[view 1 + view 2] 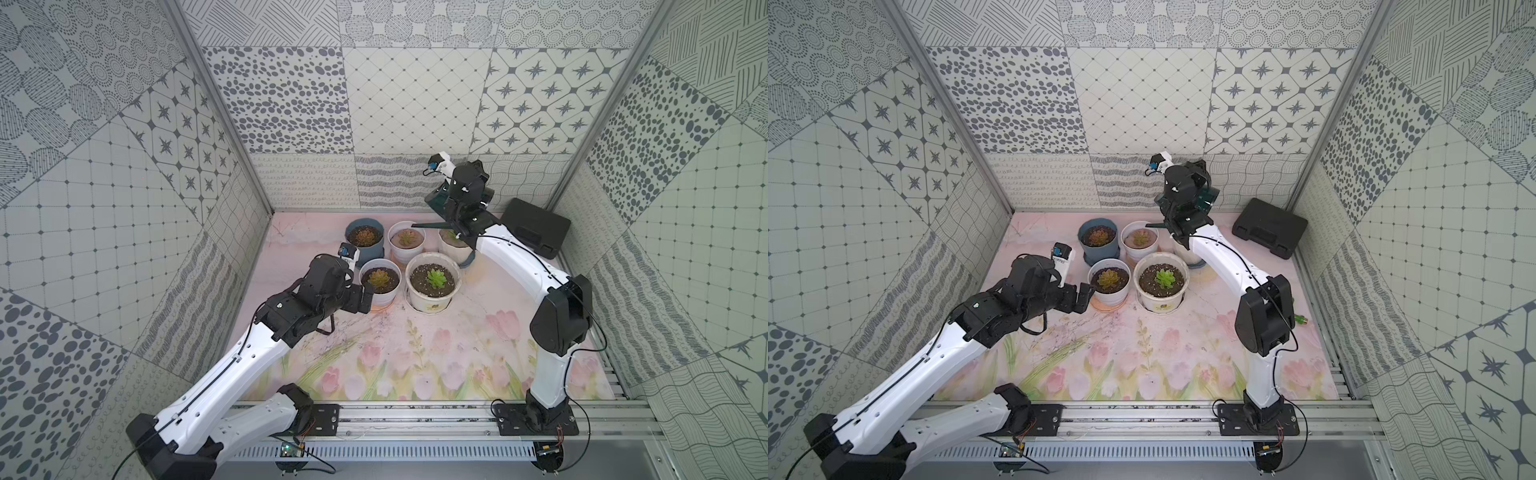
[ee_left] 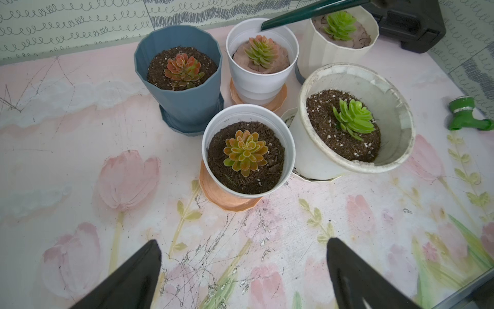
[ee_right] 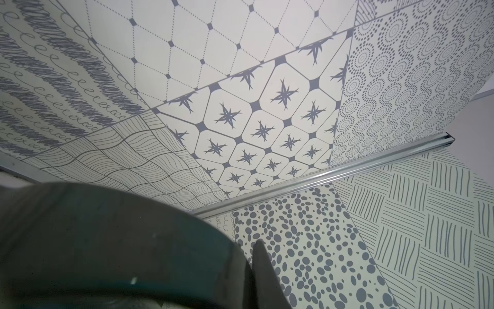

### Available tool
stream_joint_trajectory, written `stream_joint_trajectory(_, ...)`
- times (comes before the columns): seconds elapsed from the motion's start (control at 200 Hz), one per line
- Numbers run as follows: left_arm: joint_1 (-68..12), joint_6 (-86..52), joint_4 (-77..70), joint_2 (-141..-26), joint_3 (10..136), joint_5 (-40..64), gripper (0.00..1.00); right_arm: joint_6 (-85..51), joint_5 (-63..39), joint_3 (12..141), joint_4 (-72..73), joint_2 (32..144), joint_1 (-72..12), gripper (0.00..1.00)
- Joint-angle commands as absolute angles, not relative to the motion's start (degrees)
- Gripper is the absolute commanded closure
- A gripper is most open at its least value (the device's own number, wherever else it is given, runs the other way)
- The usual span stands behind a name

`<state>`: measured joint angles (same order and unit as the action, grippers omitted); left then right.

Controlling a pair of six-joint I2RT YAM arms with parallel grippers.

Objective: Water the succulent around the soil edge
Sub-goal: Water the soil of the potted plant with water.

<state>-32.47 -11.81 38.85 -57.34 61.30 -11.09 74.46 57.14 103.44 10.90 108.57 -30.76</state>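
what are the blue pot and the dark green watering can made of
The blue faceted pot looks like matte plastic: even colour, thin rim, no glaze shine. The dark green watering can, by its long spout, looks like smooth plastic with a soft sheen; painted metal can't be ruled out.

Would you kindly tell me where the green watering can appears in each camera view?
Both top views: watering can at the back, raised.
Left wrist: only its spout, over the rear white pot.
Right wrist: the watering can, close up.
Shared landmark: black case, absent from right wrist.
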Motion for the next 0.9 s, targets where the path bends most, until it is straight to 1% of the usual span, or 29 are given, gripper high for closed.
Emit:
stream_joint_trajectory(0.0,-31.66,-11.23,37.19,-57.01,61.11,-10.33,0.01,74.67,57.48,102.28,16.55,103.41,-30.65,1.00)
stream_joint_trajectory(0.51,-31.62,-10.90,36.41,-55.56,60.62,-8.28,0.00,74.94,57.56,95.60,17.04,96.89,-30.67,1.00)
stream_joint_trajectory(0.7,-31.63,-10.91,36.18,-55.11,60.34,-8.01,0.01,75.84,57.57,95.27,17.46,97.24,-30.75,1.00)
stream_joint_trajectory(0.89,-31.63,-10.89,36.21,-54.84,60.35,-8.06,0.00,79.68,57.40,94.59,20.45,98.22,-31.30,1.00)
